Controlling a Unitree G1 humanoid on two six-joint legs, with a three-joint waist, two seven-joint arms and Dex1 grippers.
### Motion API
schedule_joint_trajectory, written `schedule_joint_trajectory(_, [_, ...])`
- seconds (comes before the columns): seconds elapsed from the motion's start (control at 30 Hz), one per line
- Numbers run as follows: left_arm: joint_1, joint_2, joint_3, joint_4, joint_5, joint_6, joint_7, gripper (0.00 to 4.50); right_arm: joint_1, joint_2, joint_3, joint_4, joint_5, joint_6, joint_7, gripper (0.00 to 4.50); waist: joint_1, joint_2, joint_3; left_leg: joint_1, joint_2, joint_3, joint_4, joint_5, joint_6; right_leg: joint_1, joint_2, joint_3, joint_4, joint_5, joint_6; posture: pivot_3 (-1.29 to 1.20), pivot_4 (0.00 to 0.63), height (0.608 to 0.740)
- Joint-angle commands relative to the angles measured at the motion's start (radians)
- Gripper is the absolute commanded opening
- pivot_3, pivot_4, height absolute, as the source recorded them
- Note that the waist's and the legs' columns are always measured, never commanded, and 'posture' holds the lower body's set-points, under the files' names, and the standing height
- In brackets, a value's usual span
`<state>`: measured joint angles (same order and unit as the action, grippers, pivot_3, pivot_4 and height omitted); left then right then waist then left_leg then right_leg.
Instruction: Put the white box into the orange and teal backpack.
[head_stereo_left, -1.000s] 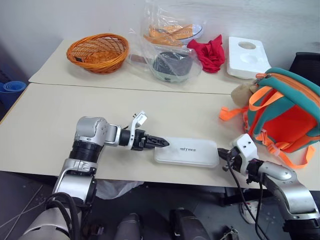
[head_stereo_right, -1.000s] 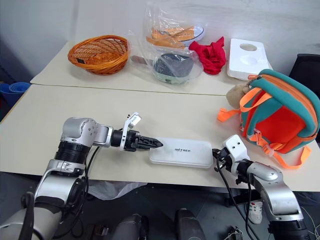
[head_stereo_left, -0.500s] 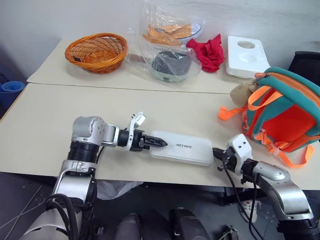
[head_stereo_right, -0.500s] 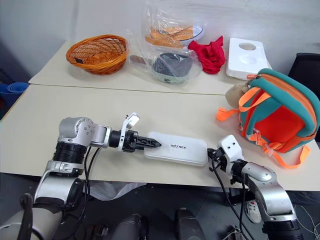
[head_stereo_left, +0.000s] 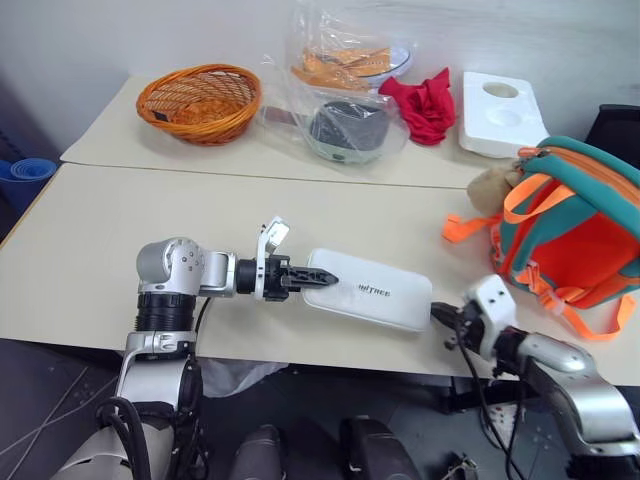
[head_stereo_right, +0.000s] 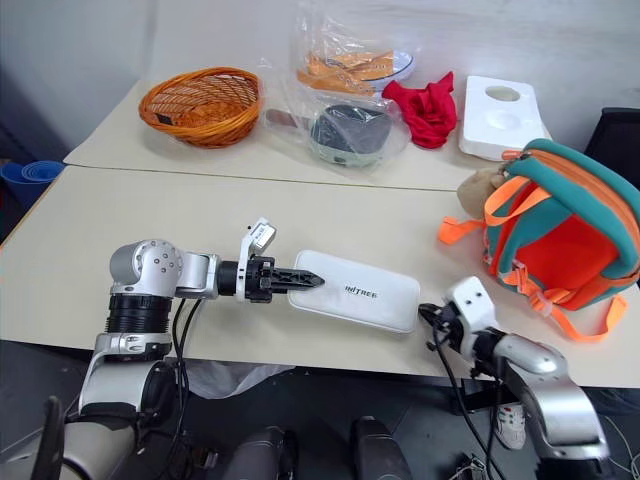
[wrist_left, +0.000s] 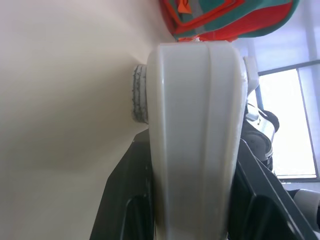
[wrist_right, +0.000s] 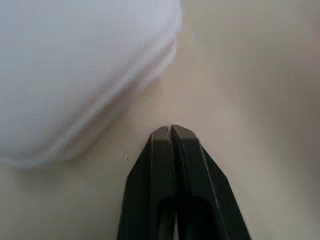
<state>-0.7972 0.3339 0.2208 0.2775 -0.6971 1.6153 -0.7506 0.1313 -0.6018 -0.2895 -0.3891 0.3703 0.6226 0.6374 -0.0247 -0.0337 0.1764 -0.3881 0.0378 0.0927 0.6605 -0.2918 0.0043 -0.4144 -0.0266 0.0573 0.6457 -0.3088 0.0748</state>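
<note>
White box (head_stereo_left: 370, 291) in left tool (head_stereo_left: 322, 279), outside backpack (head_stereo_left: 570, 240).

Before me stand two beige tables (head_stereo_left: 120, 230) pushed together against a white wall (head_stereo_left: 90, 40), dark floor (head_stereo_left: 40, 400) below.

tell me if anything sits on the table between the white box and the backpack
Nothing visible does. The left gripper is clamped on the white box, and only bare table lies between it and the orange and teal backpack.
</note>
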Motion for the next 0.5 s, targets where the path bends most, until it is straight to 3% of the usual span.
schedule_joint_trajectory(0.03, [-0.007,0.015,0.118,-0.065,-0.075,-0.001,0.009,1.27,0.068,-0.006,-0.231,-0.122,0.128,0.083,-0.025,1.52,-0.002,0.000,0.000,0.000,0.000,0.000,0.000,0.000,0.000,0.000,0.000,0.000,0.000,0.000,0.000,0.00,0.150,0.740])
schedule_joint_trajectory(0.2, [0.002,0.018,0.234,-0.125,-0.129,-0.001,0.053,1.27,0.064,0.001,-0.413,-0.153,0.247,0.157,-0.082,3.13,-0.011,0.000,0.000,0.002,0.001,0.000,-0.001,0.000,0.000,0.001,0.001,0.000,0.001,0.000,0.000,0.00,0.150,0.740])
schedule_joint_trajectory(0.33, [0.000,0.008,0.273,-0.196,-0.177,-0.001,0.073,1.27,-0.029,-0.030,-0.412,-0.101,0.289,0.194,-0.120,4.46,-0.010,0.001,0.000,0.002,0.000,0.000,-0.001,0.000,0.000,0.001,0.001,0.000,0.001,0.000,0.000,0.00,0.150,0.740])
schedule_joint_trajectory(0.5, [-0.002,-0.011,0.297,-0.282,-0.228,-0.025,0.088,1.27,-0.274,-0.039,-0.236,0.109,0.156,0.112,-0.202,4.50,-0.011,0.001,0.001,0.002,-0.001,0.001,-0.001,0.000,0.001,0.000,0.000,0.001,0.000,0.000,0.000,0.00,0.150,0.740])
